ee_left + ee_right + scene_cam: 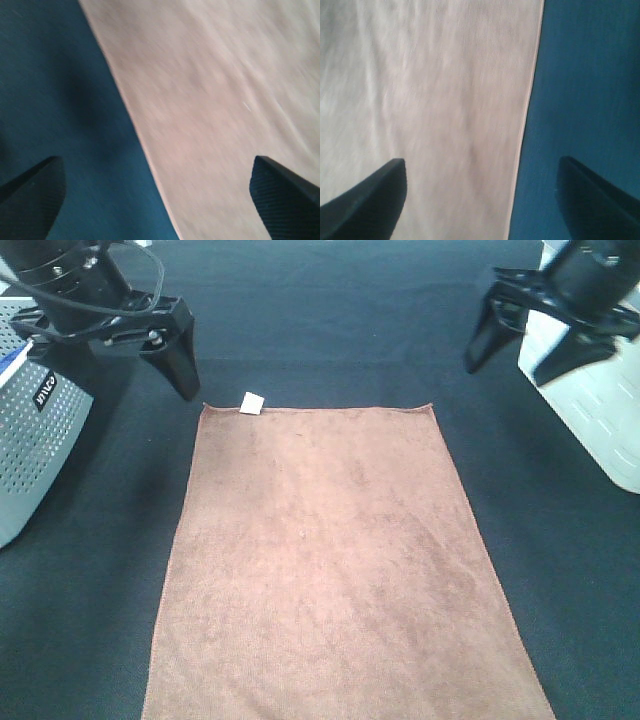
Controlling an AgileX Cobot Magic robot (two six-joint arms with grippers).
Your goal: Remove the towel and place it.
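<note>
The brown plush towel point(330, 560) lies flat on the dark tabletop point(330, 320), with a small white tag point(253, 403) at its far left corner. Near that far left corner hovers my left gripper point(115, 375), open and holding nothing. The left wrist view shows this gripper point(156, 165) straddling the towel's point(215, 100) long edge. My right gripper point(506, 372) hangs open above the far right corner, also with nothing in it. In the right wrist view it point(481, 164) spans the stitched edge of the towel point(435, 100).
A grey perforated box point(30, 440) stands at the left edge, close beside the left arm. A white container point(600, 410) sits at the right edge under the right arm. Dark table surface surrounds the towel.
</note>
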